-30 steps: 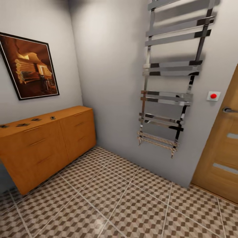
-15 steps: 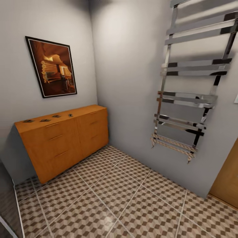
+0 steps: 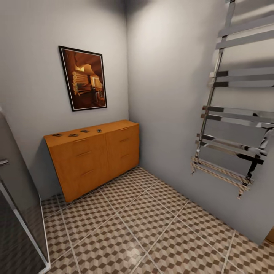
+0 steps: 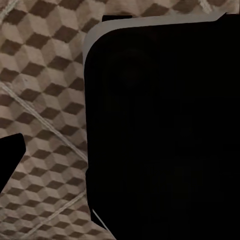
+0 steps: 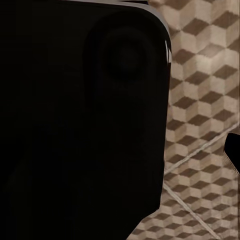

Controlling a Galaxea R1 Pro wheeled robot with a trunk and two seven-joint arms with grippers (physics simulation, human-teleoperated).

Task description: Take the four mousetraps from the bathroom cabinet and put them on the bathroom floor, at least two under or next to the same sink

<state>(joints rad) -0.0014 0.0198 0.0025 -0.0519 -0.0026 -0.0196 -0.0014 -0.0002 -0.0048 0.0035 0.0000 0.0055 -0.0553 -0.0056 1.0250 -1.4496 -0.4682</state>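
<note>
Four small dark mousetraps [image 3: 78, 133] atop orange-brown cabinet [image 3: 95, 160]

Four mousetraps [image 3: 78, 133] lie atop the orange-brown wooden cabinet [image 3: 95, 160].

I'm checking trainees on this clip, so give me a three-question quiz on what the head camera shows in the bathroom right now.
1. True or false: the four small dark items lie on top of the orange-brown wooden cabinet.
2. What hangs on the wall above that cabinet? A) a mirror B) a framed picture C) a shelf
3. Fill in: the chrome towel rail is fixed to the ____ wall of the head view.

Key: 1 true; 2 B; 3 right.
</note>
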